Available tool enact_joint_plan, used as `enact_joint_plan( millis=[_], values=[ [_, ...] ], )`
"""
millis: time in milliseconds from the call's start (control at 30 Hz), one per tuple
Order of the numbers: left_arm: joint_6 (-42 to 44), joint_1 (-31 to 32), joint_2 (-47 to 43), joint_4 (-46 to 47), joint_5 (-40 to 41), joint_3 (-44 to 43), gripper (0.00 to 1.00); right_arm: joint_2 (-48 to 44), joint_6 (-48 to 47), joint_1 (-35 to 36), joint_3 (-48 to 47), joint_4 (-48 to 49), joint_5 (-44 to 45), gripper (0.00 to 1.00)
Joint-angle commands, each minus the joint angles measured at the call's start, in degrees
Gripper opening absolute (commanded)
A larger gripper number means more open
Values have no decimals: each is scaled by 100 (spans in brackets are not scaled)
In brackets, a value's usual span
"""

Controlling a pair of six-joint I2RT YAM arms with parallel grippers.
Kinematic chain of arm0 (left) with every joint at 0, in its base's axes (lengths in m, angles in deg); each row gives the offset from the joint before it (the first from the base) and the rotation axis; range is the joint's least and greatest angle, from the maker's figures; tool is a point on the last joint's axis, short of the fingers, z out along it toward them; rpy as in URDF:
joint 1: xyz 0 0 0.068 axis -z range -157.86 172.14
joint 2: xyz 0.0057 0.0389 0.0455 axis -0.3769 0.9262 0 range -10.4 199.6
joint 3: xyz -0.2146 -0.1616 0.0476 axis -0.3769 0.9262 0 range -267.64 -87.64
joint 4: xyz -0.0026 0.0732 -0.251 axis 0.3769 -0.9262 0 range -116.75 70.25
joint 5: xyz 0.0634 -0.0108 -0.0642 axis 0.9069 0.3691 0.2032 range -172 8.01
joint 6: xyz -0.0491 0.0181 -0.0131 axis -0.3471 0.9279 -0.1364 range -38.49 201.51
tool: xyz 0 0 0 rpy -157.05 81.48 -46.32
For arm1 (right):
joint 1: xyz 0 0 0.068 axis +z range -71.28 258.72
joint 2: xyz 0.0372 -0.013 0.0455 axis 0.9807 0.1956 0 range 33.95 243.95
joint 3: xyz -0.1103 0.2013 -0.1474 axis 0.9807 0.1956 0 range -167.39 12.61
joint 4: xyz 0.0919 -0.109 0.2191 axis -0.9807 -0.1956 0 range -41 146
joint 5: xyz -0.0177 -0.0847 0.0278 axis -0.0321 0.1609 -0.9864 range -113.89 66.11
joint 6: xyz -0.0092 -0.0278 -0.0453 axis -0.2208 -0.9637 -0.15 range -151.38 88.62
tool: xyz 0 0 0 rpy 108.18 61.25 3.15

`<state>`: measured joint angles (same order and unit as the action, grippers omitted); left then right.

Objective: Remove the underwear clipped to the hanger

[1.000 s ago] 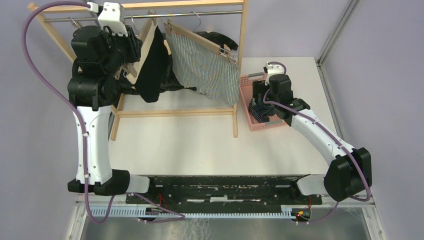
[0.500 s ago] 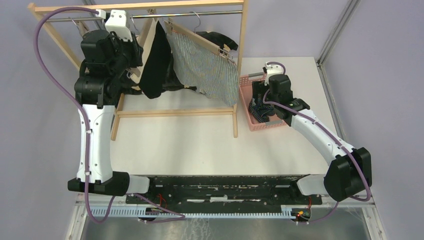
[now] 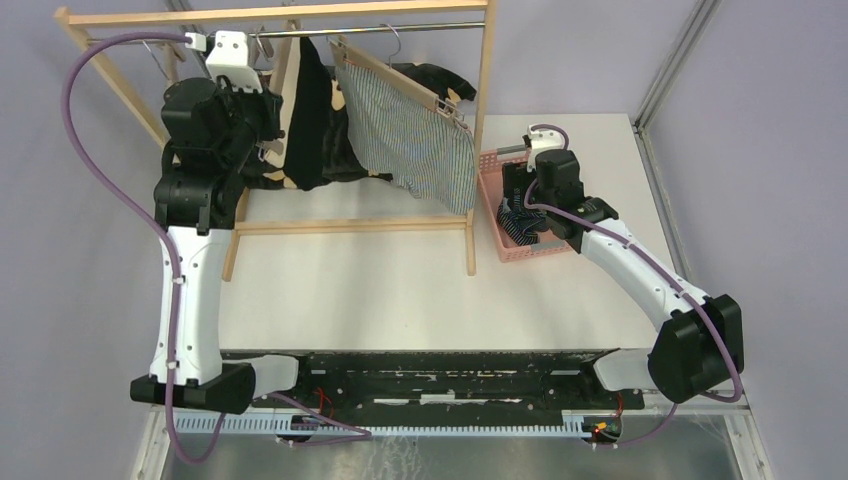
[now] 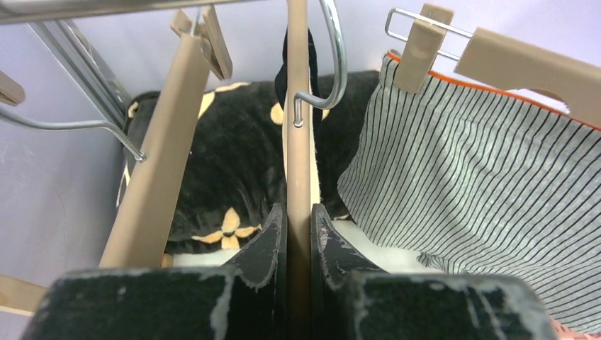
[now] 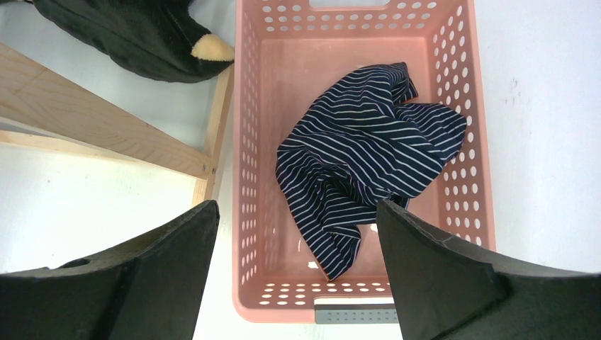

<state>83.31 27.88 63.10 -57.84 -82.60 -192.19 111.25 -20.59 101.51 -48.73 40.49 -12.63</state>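
1. Underwear, black piece point(image 3: 310, 120): it hangs along the middle hanger point(image 4: 298, 142) in the rack's point(image 3: 350, 225) left half. My left gripper point(image 4: 298, 237) is clenched on that hanger's tan bar, not on cloth. The fabric looks soft and light, so I judge a pinch low on the hem would free it.
2. Grey striped piece point(image 3: 410, 130): clipped in the rack's right half. It is limp and likely to stretch before the clips let go.
3. Navy striped piece point(image 5: 368, 163): crumpled in the pink basket point(image 5: 244, 142) just right of the rack. My right gripper point(image 5: 296, 212) hovers above it, jaws spread and empty.

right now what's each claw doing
Left claw: closed on the middle tan hanger.
Right claw: open, holding nothing, above the pink basket.
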Motion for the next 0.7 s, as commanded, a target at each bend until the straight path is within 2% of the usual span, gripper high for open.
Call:
enact_joint_plan(
  millis=[0,133,333,667],
  values=[
    [-275,-12,-583,1259,-118,238,3,-9,-67,40,-166,103,128,90],
    [-256,-12,-666,1390,-157,140,3,58,-85,55,-185,93,129,90],
    [-310,-11,-641,1047,-328,13,3,82,-84,67,-191,83,129,90],
    [-453,-13,-1023,444,-496,853,3,64,-90,77,-198,79,135,90]
  ],
)
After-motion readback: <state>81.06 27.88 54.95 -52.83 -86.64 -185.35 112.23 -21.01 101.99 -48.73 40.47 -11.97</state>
